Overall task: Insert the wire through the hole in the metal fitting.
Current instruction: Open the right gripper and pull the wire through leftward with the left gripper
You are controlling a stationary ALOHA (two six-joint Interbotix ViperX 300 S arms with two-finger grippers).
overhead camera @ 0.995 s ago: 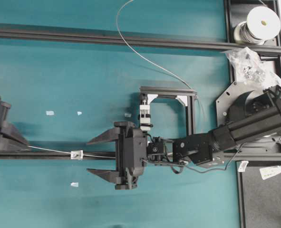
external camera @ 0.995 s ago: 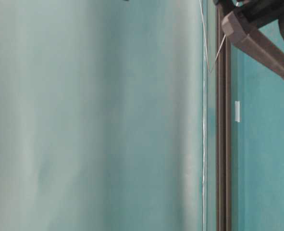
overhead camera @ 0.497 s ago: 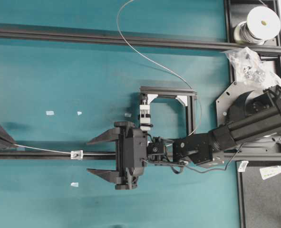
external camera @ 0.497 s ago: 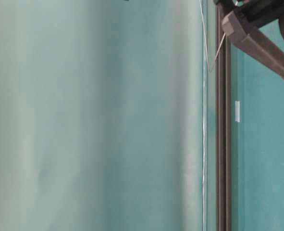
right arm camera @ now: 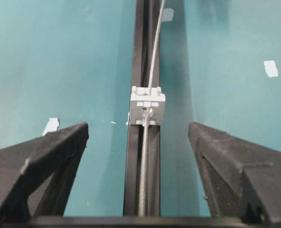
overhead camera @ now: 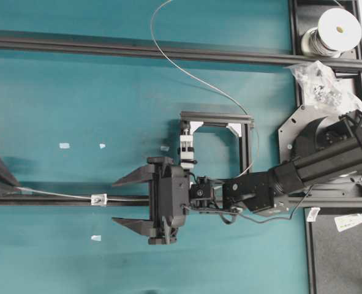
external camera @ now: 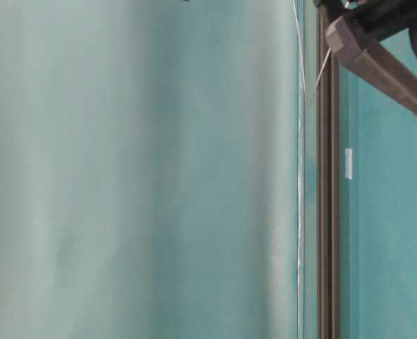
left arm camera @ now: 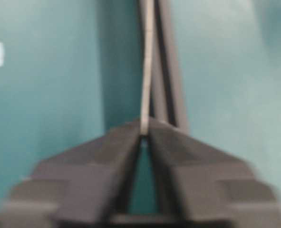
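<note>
The silver wire (overhead camera: 187,73) curves down from the white spool (overhead camera: 337,27), rounds the small black frame and runs left along the black rail (overhead camera: 125,200). It passes through the small silvery metal fitting (overhead camera: 98,199) on that rail. The hole is filled by the wire where it goes through the fitting (right arm camera: 147,107). At the far left edge, my left gripper (overhead camera: 14,184) is shut on the wire's end (left arm camera: 145,109), its fingertips (left arm camera: 130,135) pinching it. To the right of the fitting, my right gripper (overhead camera: 114,202) stands open and straddles the rail, with the wire (right arm camera: 144,161) between its fingers and untouched.
A white clamp block (overhead camera: 187,147) hangs in the square black frame (overhead camera: 217,116) behind the right wrist. A clear bag of parts (overhead camera: 321,82) lies at the right. Tape scraps (overhead camera: 64,146) dot the teal mat. A long black rail (overhead camera: 107,48) crosses the back.
My left gripper has slid left, almost out of the overhead view, drawing the wire further through the fitting. The wire's loop by the square frame has shifted. The right arm has stayed still.
</note>
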